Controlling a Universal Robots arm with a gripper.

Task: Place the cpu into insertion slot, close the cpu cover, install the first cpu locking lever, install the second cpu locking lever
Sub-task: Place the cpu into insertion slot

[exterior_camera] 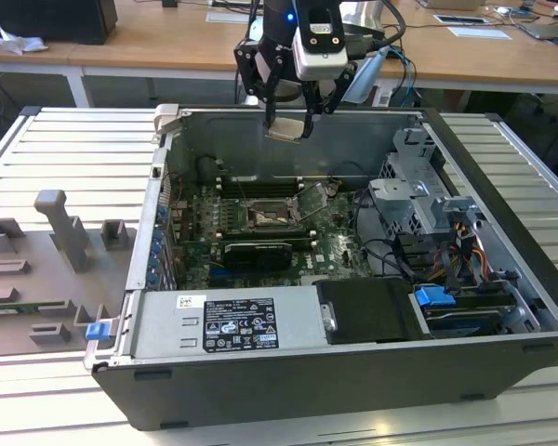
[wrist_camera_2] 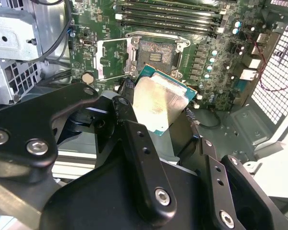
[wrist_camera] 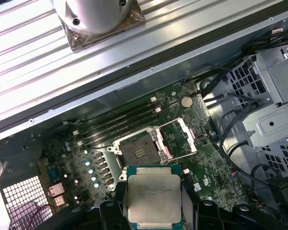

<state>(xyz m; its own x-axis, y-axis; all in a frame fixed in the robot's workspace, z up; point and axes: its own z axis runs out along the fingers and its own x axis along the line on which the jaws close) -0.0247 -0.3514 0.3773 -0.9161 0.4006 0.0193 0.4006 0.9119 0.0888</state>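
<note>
exterior view: gripper [exterior_camera: 286,123] clenched on cpu [exterior_camera: 283,131], high above the case, roughly over insertion slot [exterior_camera: 268,216]; cpu cover [exterior_camera: 313,199] stands open. judgement: keep cpu level, square its corners to slot, descend slow, no sliding.

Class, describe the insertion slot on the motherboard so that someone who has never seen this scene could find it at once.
Look into the open computer case at the green motherboard. Near its middle, beside the black memory slots, sits the insertion slot. Unlike those narrow strips, it is a small square with a dark centre and silvery rim, its cpu cover flipped open alongside.
</note>
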